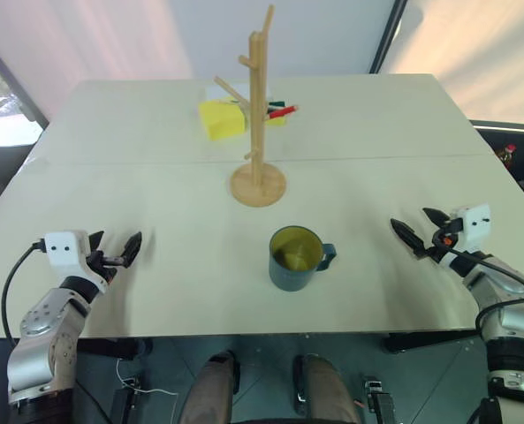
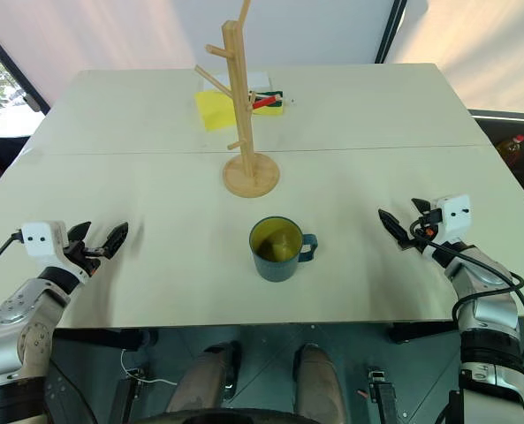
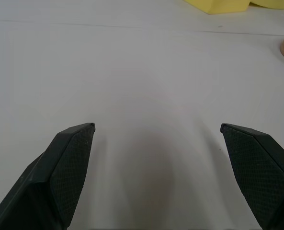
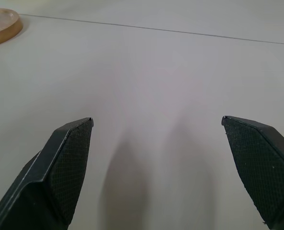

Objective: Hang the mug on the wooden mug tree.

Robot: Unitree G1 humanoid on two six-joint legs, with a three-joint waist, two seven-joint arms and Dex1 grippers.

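Near the table front edge, mid, stands the mug (upright, handle right); wooden mug tree behind it. Left gripper & right gripper flank it, well apart, both w/ fingers spread, empty.

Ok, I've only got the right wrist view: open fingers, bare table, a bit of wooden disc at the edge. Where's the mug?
Observer: The mug stands upright on the table, between the two grippers, nearer the robot than the mug tree.
Operator: Which way is its handle?
Observer: Toward the right gripper, which is open and well apart from it.
Operator: And the left gripper?
Observer: The left gripper is open too, over the table, holding nothing.
Operator: Anything behind the tree?
Observer: A yellow sponge, with something red and green beside it.
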